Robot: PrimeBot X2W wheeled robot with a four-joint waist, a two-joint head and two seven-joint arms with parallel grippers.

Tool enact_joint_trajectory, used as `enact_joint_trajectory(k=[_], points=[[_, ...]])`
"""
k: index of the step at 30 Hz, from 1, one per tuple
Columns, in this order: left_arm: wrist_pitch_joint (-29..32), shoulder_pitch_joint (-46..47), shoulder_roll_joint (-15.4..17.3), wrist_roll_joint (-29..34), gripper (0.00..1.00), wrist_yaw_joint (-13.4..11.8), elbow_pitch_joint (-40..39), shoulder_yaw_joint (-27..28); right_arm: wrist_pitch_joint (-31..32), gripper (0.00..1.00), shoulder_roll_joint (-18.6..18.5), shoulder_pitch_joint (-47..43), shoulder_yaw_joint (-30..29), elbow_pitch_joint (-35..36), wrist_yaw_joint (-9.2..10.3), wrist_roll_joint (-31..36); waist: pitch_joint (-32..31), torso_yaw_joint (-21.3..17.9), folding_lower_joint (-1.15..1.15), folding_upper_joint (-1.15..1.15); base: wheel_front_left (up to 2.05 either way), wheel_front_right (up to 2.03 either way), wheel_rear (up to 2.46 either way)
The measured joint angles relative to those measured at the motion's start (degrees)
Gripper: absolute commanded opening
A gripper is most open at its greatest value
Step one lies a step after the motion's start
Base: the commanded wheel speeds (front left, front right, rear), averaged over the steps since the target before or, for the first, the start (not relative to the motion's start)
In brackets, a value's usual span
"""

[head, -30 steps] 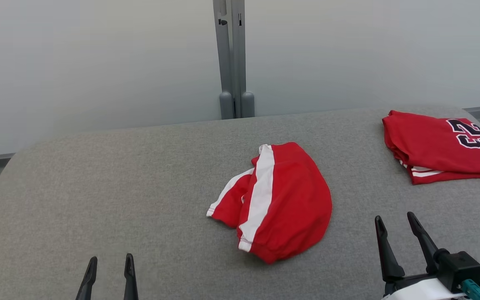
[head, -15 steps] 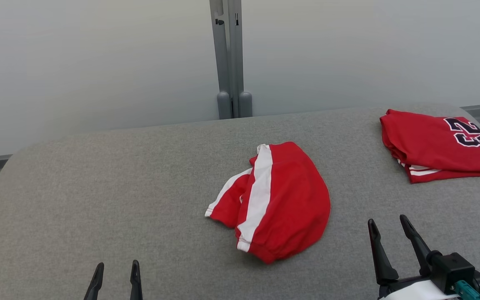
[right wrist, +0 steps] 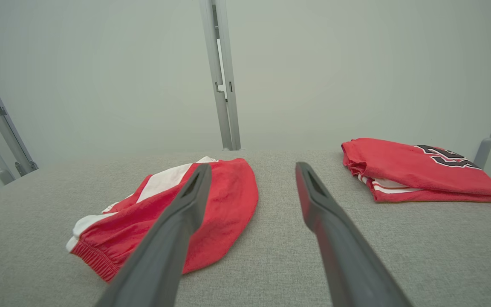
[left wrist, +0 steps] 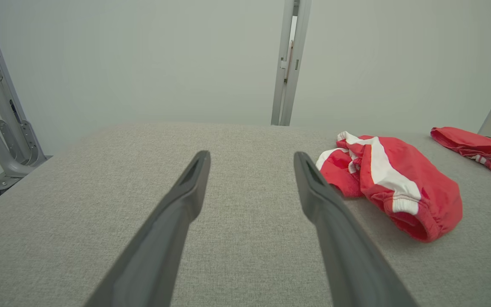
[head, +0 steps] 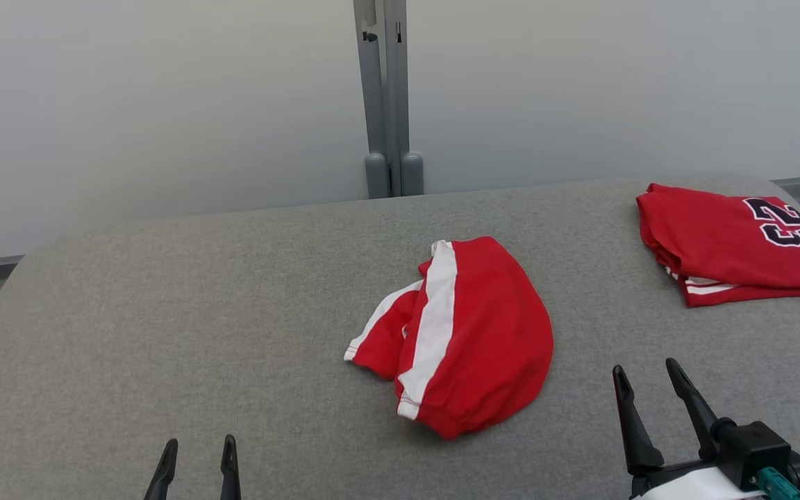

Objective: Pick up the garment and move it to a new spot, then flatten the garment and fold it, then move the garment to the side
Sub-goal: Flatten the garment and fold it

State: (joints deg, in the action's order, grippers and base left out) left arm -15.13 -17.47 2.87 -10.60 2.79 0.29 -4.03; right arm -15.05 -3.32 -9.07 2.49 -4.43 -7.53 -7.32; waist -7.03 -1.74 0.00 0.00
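- You have the garment (head: 469,340), red shorts with a white side stripe, lying crumpled in a heap around the middle of the table (head: 164,312). Its elastic waistband is turned toward the table's near edge.
- The cloth is bunched and partly folded over itself. One leg opening pokes out on the side facing the table's left end.
- Your left gripper (head: 201,441) hangs over the near left part of the table. Its two dark fingers are spread wide with nothing between them.
- Your right gripper (head: 644,367) hangs over the near right part of the table. It too is released, with its jaws apart and empty.
- Both grippers point toward the table's far edge, and both stand clear of the garment, with bare grey cloth between.
- A folded red jersey (head: 726,243) with dark numerals edged in white rests at the table's far right corner, well apart from the garment.
- A grey post (head: 386,104) stands upright just behind the middle of the table's far edge, against a pale wall.
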Motion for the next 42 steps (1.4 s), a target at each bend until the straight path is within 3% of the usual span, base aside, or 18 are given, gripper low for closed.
enact_joint_trajectory(k=[13, 19, 26, 29, 32, 35, 42], points=[[0.0, 0.2, 0.0, 0.7, 1.00, 0.1, 0.5, -0.6, 0.0, 1.00, 0.0, 0.0, 0.1, 0.0, 0.00, -0.2, 0.1, 0.2, 0.00, 0.00, 0.00, 0.00, 0.00], [0.0, 0.2, 0.0, -4.1, 1.00, 0.8, 0.9, -0.3, 0.0, 1.00, 0.0, 0.0, 0.1, 0.0, 0.00, -0.2, 0.2, 0.4, 0.00, 0.00, 0.00, 0.00, 0.00], [0.0, 1.1, 0.0, -22.2, 1.00, 4.1, 5.3, -3.9, 0.0, 1.00, -0.1, 0.1, 0.4, 0.1, 0.00, -0.2, 1.4, 0.6, 0.00, 0.00, 0.00, 0.00, 0.00], [0.0, 2.9, 0.0, -31.7, 1.00, 4.5, 9.8, -9.2, 0.0, 1.00, -0.5, 0.3, 0.8, 0.0, 0.00, -0.2, 2.2, 0.6, 0.00, 0.00, 0.00, 0.00, 0.00], [1.2, 5.7, 0.0, -46.7, 1.00, 4.5, 11.3, -17.2, 0.0, 1.00, -0.9, 0.9, 1.2, 0.0, 0.00, -0.2, 3.2, 0.5, 0.00, 0.00, 0.00, 0.00, 0.00], [3.1, 8.6, 0.0, -57.6, 1.00, 4.5, 10.8, -20.4, 0.0, 1.00, -1.4, 1.3, 1.7, 0.0, 0.00, -0.1, 4.1, 0.2, 0.00, 0.00, 0.00, 0.00, 0.00], [6.3, 13.4, 0.0, -67.0, 1.00, 4.5, 12.3, -24.4, 0.0, 1.00, -2.5, 2.6, 2.4, 0.2, 0.00, -0.1, 6.0, -1.2, 0.00, 0.00, 0.00, 0.00, 0.00]])
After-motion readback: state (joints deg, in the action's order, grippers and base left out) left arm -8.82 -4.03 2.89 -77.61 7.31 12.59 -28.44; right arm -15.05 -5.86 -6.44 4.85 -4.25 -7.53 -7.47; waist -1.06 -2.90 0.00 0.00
